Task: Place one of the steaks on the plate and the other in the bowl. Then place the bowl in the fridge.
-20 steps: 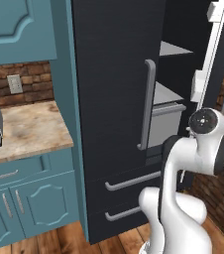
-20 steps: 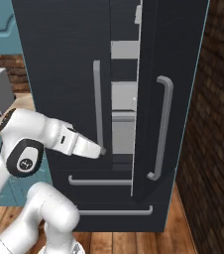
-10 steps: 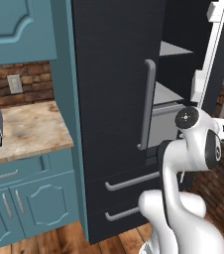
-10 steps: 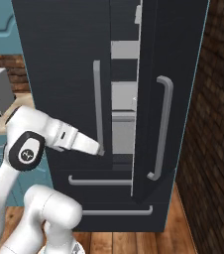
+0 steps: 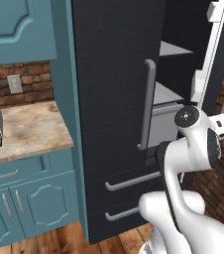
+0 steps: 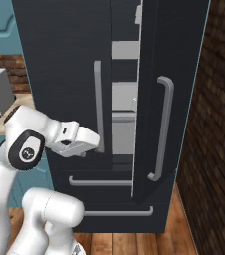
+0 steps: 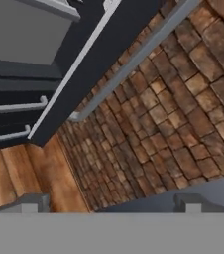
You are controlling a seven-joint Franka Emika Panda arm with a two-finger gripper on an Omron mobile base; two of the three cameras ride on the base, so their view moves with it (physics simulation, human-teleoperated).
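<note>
Before the black fridge [image 6: 59, 60], right door [image 6: 167, 99] ajar on grey shelves, the gripper [image 7: 109, 203] stands spread and empty. Steaks, plate and bowl unseen. The wooden bowl is probably stiff and light; grasp its rim.

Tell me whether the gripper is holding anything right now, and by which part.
Nothing is held. The gripper is open, its fingertips spread with only brick wall and wooden floor beyond them, near the fridge's open door.
</note>
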